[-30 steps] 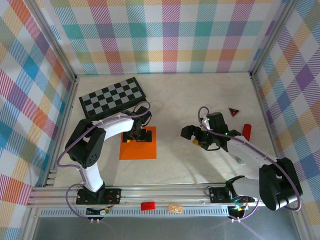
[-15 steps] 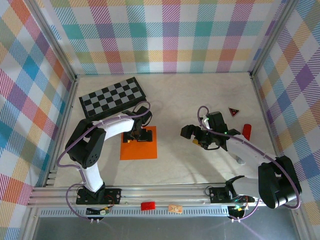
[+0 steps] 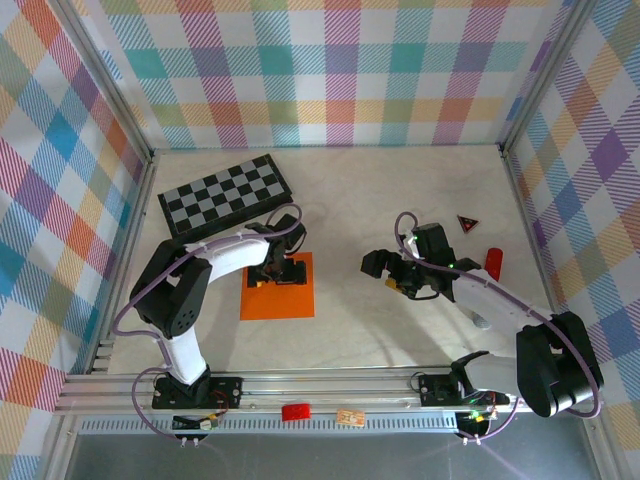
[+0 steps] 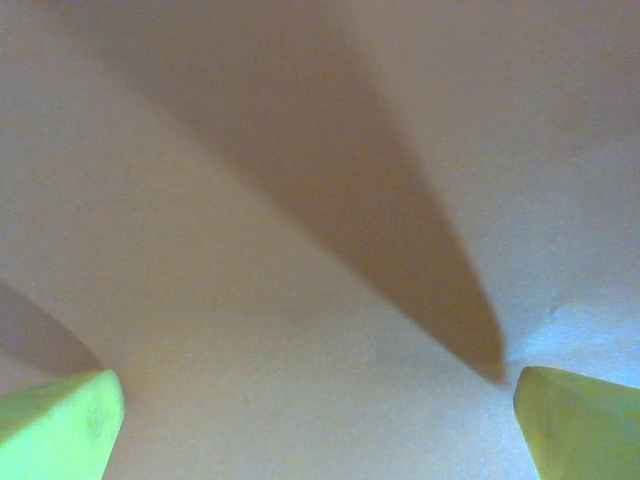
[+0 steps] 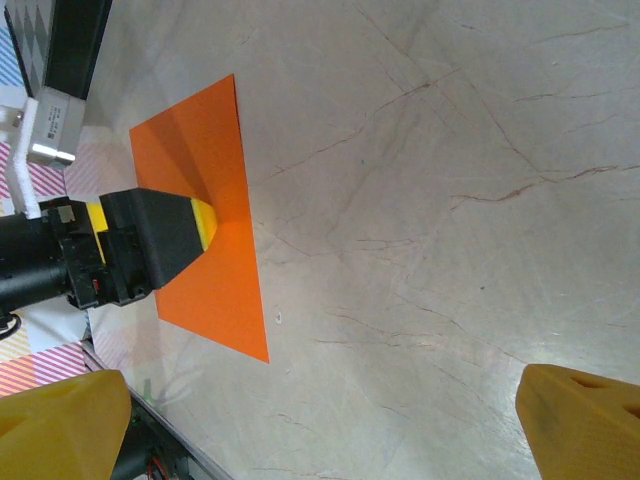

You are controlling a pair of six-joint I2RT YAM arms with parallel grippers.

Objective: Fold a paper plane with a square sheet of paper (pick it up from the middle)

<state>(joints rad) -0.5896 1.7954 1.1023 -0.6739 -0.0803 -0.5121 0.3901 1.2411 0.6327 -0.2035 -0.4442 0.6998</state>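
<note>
The square sheet of paper [image 3: 285, 300] lies flat on the table left of centre, bright orange. My left gripper [image 3: 280, 272] is down over the sheet's far half, open, its yellow fingertips [image 4: 58, 428] spread wide and a pale, washed-out surface close beneath them. In the right wrist view one black finger with a yellow tip [image 5: 203, 224] rests on the orange sheet [image 5: 215, 295]. My right gripper [image 3: 385, 270] hovers open over bare table to the right of the sheet, with nothing between its yellow fingertips [image 5: 585, 420].
A black-and-grey checkerboard [image 3: 226, 195] lies at the back left. A small dark red triangle [image 3: 467, 223] and a small red cylinder [image 3: 493, 263] sit at the right, beyond my right arm. Plaid walls enclose the table on three sides.
</note>
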